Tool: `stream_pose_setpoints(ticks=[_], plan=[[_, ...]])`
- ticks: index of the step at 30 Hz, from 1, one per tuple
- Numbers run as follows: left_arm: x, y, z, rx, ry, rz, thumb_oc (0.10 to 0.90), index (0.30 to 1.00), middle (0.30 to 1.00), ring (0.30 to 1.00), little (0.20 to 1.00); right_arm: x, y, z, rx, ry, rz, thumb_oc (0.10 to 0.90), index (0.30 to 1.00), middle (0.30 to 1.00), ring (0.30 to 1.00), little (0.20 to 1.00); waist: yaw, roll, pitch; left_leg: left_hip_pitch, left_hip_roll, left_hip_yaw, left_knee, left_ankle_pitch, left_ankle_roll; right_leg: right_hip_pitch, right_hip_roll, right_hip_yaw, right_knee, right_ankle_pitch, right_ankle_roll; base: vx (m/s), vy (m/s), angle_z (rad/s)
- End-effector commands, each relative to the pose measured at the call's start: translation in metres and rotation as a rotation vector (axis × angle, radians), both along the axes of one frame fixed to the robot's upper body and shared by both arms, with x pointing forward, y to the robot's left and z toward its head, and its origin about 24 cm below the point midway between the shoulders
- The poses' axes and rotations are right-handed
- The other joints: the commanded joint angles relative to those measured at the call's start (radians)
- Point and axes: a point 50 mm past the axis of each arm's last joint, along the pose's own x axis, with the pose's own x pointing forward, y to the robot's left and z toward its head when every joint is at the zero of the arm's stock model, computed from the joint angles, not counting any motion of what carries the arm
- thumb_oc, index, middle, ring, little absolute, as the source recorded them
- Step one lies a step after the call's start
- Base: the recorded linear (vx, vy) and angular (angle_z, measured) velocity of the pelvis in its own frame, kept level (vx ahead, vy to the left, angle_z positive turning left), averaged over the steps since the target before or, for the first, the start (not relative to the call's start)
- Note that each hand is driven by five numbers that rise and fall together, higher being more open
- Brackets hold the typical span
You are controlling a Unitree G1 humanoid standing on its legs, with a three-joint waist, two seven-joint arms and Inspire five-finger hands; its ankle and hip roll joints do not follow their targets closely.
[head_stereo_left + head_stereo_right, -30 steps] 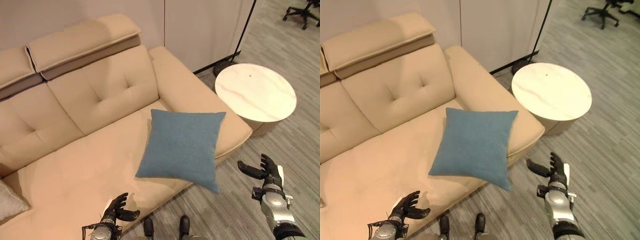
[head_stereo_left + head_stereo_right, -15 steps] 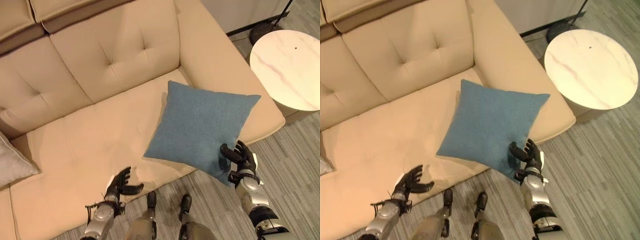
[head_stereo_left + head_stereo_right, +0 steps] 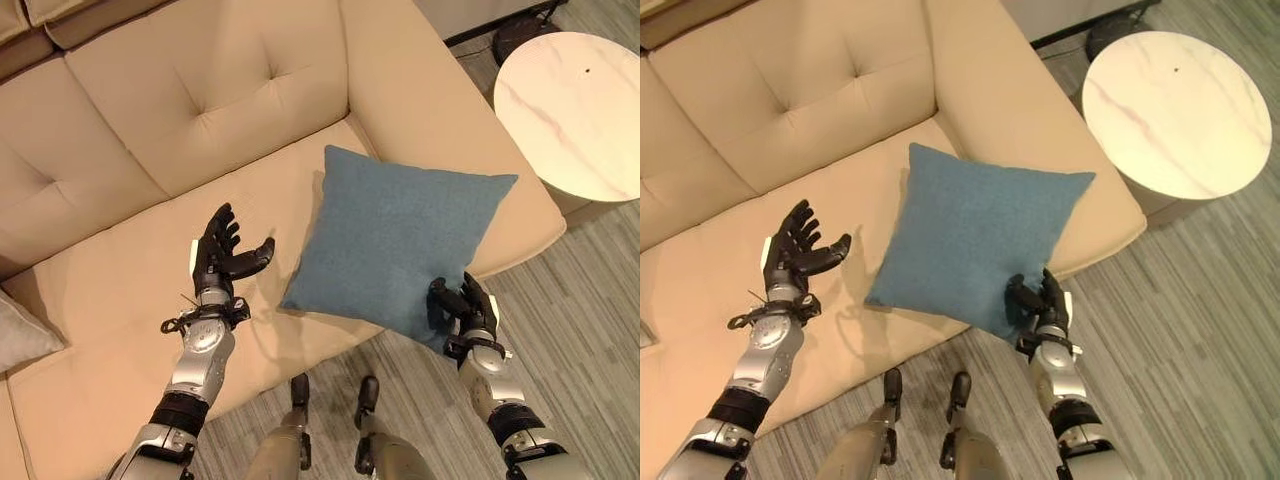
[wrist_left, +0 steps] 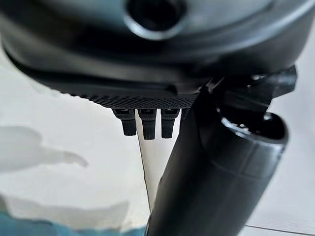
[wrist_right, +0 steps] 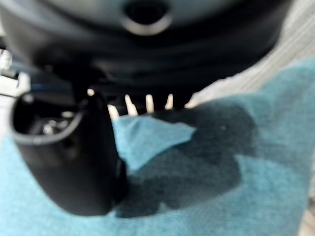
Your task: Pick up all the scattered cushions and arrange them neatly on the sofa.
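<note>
**Closing in on the blue cushion at the seat edge**

Lying flat on the sofa (image 3: 120, 300) seat: blue cushion (image 3: 400, 240), turned diamond-wise, near corner hanging past the front edge over the floor (image 3: 580, 330). Likely target of this step, being crooked and half off the seat.

Reaching at that overhanging corner: right hand (image 3: 458, 308), fingers spread open, not yet closed on the fabric. In the right wrist view, thumb lying on blue cloth, fingertips past it; cloth not yet pinched. Approaching from above probably for getting fingers under the free corner.

Hovering above the seat just beside the cushion's opposite edge: left hand (image 3: 222, 255), fingers spread and relaxed, thumb pointing toward the cushion, holding nothing. Placed as if for taking the far side, giving a two-sided lift.

Sitting at the far left edge of the seat: corner of a pale cushion (image 3: 20, 335), well apart. Standing past the sofa arm: round tabletop (image 3: 570, 110), bare.

Judging progress: grasp not yet secured; lifting and squaring against the backrest to follow.
</note>
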Motion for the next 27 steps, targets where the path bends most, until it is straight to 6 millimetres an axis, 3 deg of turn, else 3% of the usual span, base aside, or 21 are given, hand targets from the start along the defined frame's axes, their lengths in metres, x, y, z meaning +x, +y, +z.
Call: stream_pose_setpoints(ticks=[1,3,4,5,9,12,14,15,16,17,23,27], plan=[[0.013,-0.006,0.035,0.056,-0.169,-0.016,0.8,0.9,0.9,0.9,0.9,0.023,0.028,0.035,-0.03,-0.171,0.131,0.8,0.9,0.9,0.9,0.9,0.009,-0.061,-0.037,-0.069,-0.034,0.01,0.057,-0.068,-0.022,-0.087,-0.084,0.086,0.09,-0.029,0.119,-0.03,0.02,-0.16],[0.017,-0.009,0.038,0.092,-0.165,-0.026,0.8,0.9,0.9,0.9,0.9,0.027,0.029,0.041,-0.032,-0.19,0.135,0.8,0.9,0.9,0.9,0.9,0.003,-0.064,-0.033,-0.086,-0.034,0.014,0.062,-0.063,-0.022,-0.107,-0.085,0.092,0.095,-0.023,0.119,-0.05,0.021,-0.25],[0.028,-0.012,0.042,0.219,-0.136,-0.04,0.8,0.9,0.9,0.9,0.9,0.04,0.032,0.064,-0.059,-0.254,0.157,0.8,0.9,0.9,0.9,0.9,-0.009,-0.071,-0.017,-0.118,-0.031,0.023,0.077,-0.062,-0.023,-0.143,-0.084,0.104,0.108,-0.015,0.12,-0.06,0.027,-0.23],[0.028,-0.012,0.042,0.219,-0.136,-0.041,0.8,0.9,0.9,0.9,0.9,0.04,0.032,0.064,-0.059,-0.255,0.157,0.8,0.9,0.9,0.9,0.9,-0.009,-0.071,-0.017,-0.119,-0.031,0.023,0.077,-0.062,-0.023,-0.144,-0.084,0.104,0.108,-0.015,0.12,-0.07,0.038,-0.19],[0.042,-0.025,0.034,0.28,-0.05,-0.092,0.8,0.9,0.9,0.9,0.9,0.061,0.045,0.11,-0.109,-0.381,0.215,0.8,0.9,0.9,0.9,0.9,-0.029,-0.082,0.01,-0.203,-0.031,0.04,0.106,-0.048,-0.025,-0.236,-0.08,0.122,0.132,0.003,0.12,-0.06,0.025,-0.23],[0.045,-0.033,0.031,0.285,-0.032,-0.117,0.8,0.9,0.9,0.9,0.9,0.065,0.054,0.123,-0.103,-0.43,0.234,0.8,0.9,0.9,0.9,0.9,-0.037,-0.085,0.014,-0.23,-0.029,0.044,0.106,-0.042,-0.025,-0.267,-0.079,0.131,0.132,0.01,0.121,-0.04,0.011,-0.19],[0.047,-0.049,0.031,0.271,-0.026,-0.164,0.8,0.9,0.9,0.9,0.9,0.068,0.069,0.14,-0.074,-0.501,0.265,0.8,0.9,0.9,0.9,0.9,-0.047,-0.085,0.022,-0.26,-0.027,0.046,0.101,-0.031,-0.026,-0.305,-0.078,0.137,0.129,0.02,0.121,-0.05,-0.001,-0.12],[0.047,-0.053,0.03,0.255,-0.029,-0.174,0.593,0.589,0.589,0.589,0.589,0.068,0.073,0.142,-0.066,-0.516,0.277,0.579,0.568,0.568,0.568,0.568,-0.049,-0.083,0.023,-0.265,-0.028,0.045,0.098,-0.028,-0.026,-0.313,-0.077,0.138,0.129,0.021,0.121,-0.03,-0.011,-0.11],[0.047,-0.053,0.03,0.255,-0.029,-0.174,0.558,0.538,0.538,0.538,0.538,0.068,0.073,0.142,-0.066,-0.515,0.277,0.54,0.509,0.509,0.509,0.509,-0.049,-0.083,0.023,-0.266,-0.028,0.045,0.098,-0.028,-0.026,-0.313,-0.077,0.138,0.129,0.021,0.121,-0.01,-0.01,-0.1],[0.047,-0.056,0.032,0.239,-0.037,-0.178,0.4,0.3,0.3,0.3,0.3,0.067,0.077,0.145,-0.059,-0.533,0.285,0.4,0.3,0.3,0.3,0.3,-0.05,-0.081,0.026,-0.271,-0.029,0.045,0.096,-0.026,-0.026,-0.318,-0.076,0.141,0.128,0.022,0.121,-0.02,-0.015,-0.08],[0.042,-0.063,0.037,0.162,-0.083,-0.185,0.4,0.3,0.3,0.3,0.3,0.061,0.091,0.142,-0.028,-0.563,0.329,0.4,0.3,0.3,0.3,0.3,-0.046,-0.065,0.028,-0.236,-0.036,0.037,0.076,-0.028,-0.025,-0.294,-0.071,0.147,0.125,0.012,0.12,0.0,-0.015,-0.01],[0.033,-0.057,0.036,0.101,-0.114,-0.169,0.4,0.3,0.3,0.3,0.3,0.048,0.088,0.124,-0.041,-0.534,0.346,0.4,0.3,0.3,0.3,0.3,-0.042,-0.052,0.015,-0.163,-0.035,0.031,0.061,-0.04,-0.025,-0.226,-0.068,0.145,0.124,-0.01,0.116,0.03,-0.035,0.0]])
